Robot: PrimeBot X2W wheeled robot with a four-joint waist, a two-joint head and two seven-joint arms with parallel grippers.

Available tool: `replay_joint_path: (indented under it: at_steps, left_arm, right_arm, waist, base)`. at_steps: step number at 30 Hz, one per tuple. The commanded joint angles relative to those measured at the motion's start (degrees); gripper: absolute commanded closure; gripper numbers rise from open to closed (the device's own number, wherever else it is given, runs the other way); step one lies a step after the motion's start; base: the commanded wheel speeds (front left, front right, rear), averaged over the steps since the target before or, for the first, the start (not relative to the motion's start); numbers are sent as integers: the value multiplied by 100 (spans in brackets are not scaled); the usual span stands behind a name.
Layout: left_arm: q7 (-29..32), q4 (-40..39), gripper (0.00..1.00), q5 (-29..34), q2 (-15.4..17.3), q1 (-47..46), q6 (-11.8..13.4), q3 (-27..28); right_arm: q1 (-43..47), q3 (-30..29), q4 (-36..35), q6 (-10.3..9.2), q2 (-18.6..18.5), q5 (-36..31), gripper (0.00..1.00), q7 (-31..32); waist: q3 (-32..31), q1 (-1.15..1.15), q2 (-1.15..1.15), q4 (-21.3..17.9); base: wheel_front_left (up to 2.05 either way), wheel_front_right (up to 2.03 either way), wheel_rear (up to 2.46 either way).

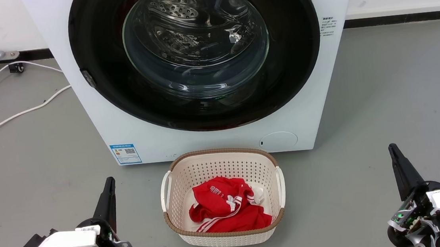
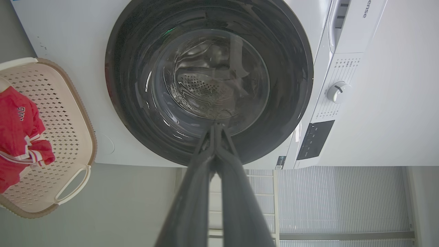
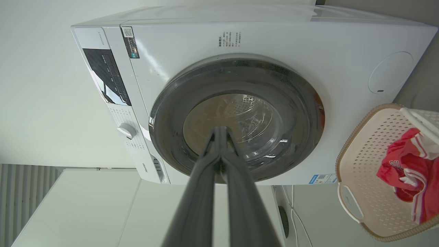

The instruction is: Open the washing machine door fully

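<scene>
The washing machine door [image 1: 95, 62] is a big round glossy black ring with a clear glass bowl window [image 1: 197, 42], lying flush against the white machine [image 1: 331, 70]. It also shows in the left wrist view [image 2: 130, 85] and the right wrist view [image 3: 171, 130]. My left gripper [image 1: 109, 181] is low at the left, shut with nothing in it, well short of the door. My right gripper [image 1: 392, 149] is low at the right, shut and empty too. In both wrist views the fingertips [image 2: 216, 126] [image 3: 220, 128] press together and aim at the door.
A cream laundry basket [image 1: 176, 165] holding a red and white garment [image 1: 227, 208] stands on the grey floor right before the machine, between my grippers. White cables [image 1: 16, 115] lie on the floor at the left. A control knob [image 2: 337, 92] sits on the machine's panel.
</scene>
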Motion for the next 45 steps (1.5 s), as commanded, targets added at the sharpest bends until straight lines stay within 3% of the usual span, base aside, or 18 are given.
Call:
replay_joint_path:
  at_steps: [1,6,7,16,23,45]
  left_arm:
    - [17,8,100,18,-1,35,-16,11]
    - [16,8,100,26,-6,34,-16,16]
    - [15,0,0,2,-4,0,0,10]
    - [-143,-35,0,57,-22,82,1,-99]
    - [-358,-160,0,447,48,113,0,-251]
    - [-863,-661,0,3348,-24,154,-4,-258]
  right_arm:
    - [-66,-16,11,0,20,-29,100,27]
    - [-68,-29,11,0,30,-43,100,34]
    - [0,-20,2,-1,13,-13,0,17]
    - [98,88,-34,0,35,-51,0,-157]
    - [174,100,-200,0,49,-479,0,-340]
    - [384,274,-915,0,86,-3881,0,-817]
  waist:
    - [0,0,0,0]
    - [0,0,0,0]
    - [0,0,0,0]
    - [-3,0,0,5]
    - [-13,0,0,30]
    - [-32,0,0,94]
  base:
    - [0,0,0]
    - [0,0,0]
    - [0,0,0]
    - [0,0,0]
    - [0,0,0]
    - [0,0,0]
